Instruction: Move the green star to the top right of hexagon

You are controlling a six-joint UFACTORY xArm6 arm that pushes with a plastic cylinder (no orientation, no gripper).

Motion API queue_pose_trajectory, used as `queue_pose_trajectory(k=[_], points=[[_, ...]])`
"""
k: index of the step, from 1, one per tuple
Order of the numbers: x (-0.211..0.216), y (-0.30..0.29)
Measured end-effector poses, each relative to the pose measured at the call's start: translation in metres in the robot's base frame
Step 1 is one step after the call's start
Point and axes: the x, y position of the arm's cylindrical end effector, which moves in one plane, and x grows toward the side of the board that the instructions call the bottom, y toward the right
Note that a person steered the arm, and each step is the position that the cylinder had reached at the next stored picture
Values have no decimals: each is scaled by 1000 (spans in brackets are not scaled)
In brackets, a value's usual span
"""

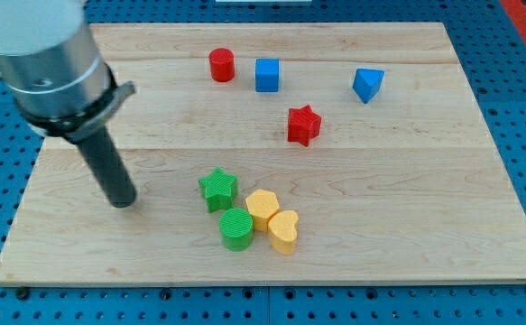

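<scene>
My tip [124, 202] left of green star [217, 189], apart, star just apart from yellow hexagon [263, 207], no jaws on this rod

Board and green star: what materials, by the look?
Board: looks like pale wood, matte, with visible grain and lengthwise plank seams. Green star: probably plastic, matte; saturated uniform colour, and faint ridging on top hints at 3D printing, though that's uncertain. My tip rests on the board at the star's left, apart from it.
</scene>
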Motion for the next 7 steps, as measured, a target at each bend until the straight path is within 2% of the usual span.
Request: queue_pose_trajectory(k=[1, 2, 3, 4, 5, 7], points=[[0, 74], [-29, 99], [-49, 99], [-49, 142], [-59, 151], [-59, 221]])
